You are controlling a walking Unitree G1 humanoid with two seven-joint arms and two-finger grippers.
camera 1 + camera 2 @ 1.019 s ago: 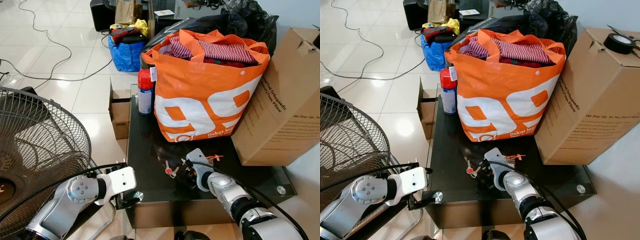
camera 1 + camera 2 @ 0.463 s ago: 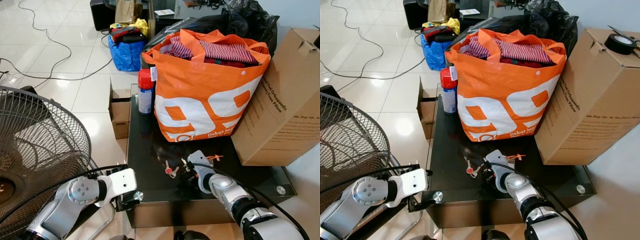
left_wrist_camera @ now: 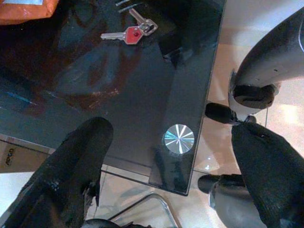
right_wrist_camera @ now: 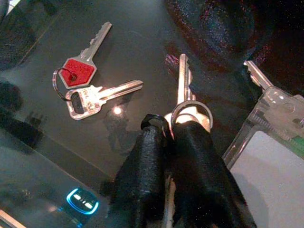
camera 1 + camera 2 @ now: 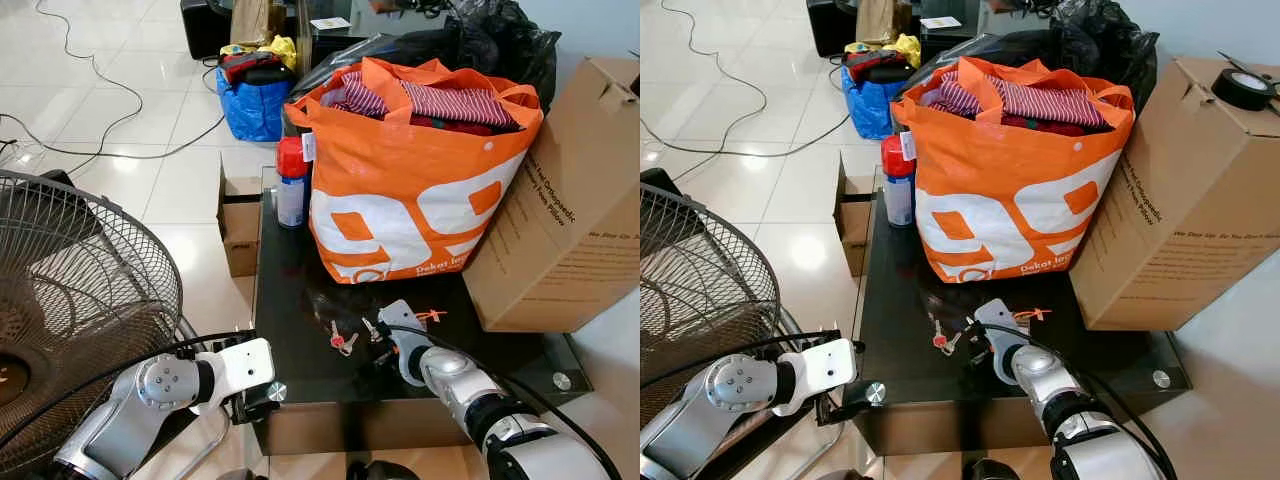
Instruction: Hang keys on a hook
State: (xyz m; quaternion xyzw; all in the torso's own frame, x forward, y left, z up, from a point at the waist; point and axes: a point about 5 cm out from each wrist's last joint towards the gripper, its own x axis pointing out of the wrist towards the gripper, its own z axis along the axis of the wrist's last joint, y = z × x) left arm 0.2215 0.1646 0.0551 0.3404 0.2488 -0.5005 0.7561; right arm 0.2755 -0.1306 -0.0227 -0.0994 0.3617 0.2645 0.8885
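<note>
Nearest, left gripper hangs at the front-left corner of the black glass table, fingers spread wide, holding nothing. Right gripper rests low on the tabletop, fingers clenched together on the ring of a silver key. Just beside it lie the red-headed key pair on their own ring, apart from the fingers. Clear plastic tag near the held key. Further back: orange shopping bag of clothes, red-capped spray can, cardboard box, fan off to the left.
</note>
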